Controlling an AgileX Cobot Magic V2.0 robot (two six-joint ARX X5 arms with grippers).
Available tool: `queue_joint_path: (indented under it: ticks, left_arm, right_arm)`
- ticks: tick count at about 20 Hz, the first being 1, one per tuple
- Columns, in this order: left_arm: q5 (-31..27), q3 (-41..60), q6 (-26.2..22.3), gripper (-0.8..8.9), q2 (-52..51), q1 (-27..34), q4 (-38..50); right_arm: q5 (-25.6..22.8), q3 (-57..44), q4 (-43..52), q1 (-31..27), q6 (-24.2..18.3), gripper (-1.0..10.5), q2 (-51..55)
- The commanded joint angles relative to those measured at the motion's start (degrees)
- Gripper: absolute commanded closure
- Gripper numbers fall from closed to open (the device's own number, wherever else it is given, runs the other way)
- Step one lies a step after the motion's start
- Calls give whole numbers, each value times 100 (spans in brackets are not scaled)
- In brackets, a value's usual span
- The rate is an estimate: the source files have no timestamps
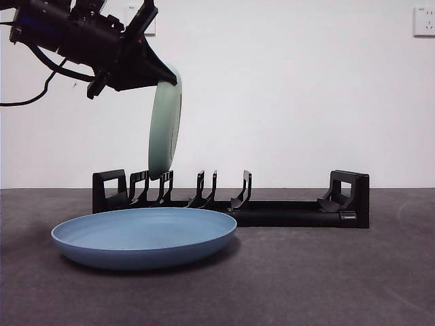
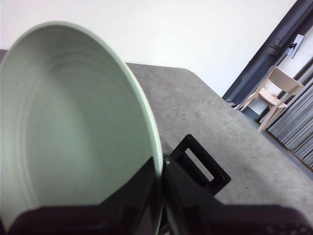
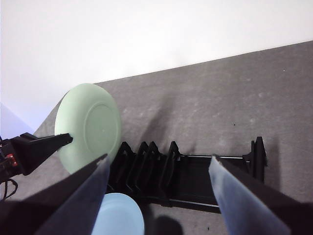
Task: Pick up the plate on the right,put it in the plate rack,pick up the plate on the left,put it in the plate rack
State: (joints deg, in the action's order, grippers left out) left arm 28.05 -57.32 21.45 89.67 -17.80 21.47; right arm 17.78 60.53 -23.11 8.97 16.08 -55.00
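The green plate (image 1: 165,129) hangs on edge from the left tool (image 1: 163,79), whose jaws pinch its upper rim, one on each face, as the left wrist view shows plainly. From that tool the plate extends almost straight down, leaning a little, and its lower rim sits right at the tops of the prongs near one end of the rack (image 1: 272,212); whether it has yet entered a slot or only hangs in front of them cannot be told from the front view. The relation that matters is this: the slot lies directly below the tool, and the rack's long axis runs across the plate's faces, so the plate stands nearly parallel to the prongs and in my judgement needs mostly a straight descent, with its slight lean corrected so the rim slips between a pair and does not ride on top of one. The blue plate (image 1: 144,236) lies flat on the counter (image 1: 326,278) below and in front of the left tool, beside the rack and not touching it as far as can be seen. The right tool (image 3: 159,171) waits high above the rack with its jaws spread wide and holding nothing; the left arm is clearly the nearer one to the slot.
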Motion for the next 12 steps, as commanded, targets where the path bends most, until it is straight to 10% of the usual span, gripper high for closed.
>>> queue_joint_path:
  ticks: [1, 12]
  left_arm:
    - [48, 17, -168, 826, 4, -4, 9]
    - [24, 17, -522, 814, 4, -11, -984]
  right_arm:
    - [-20, 2, 17, 0, 35, 604, -11]
    - [-186, 2, 37, 0, 35, 604, -13]
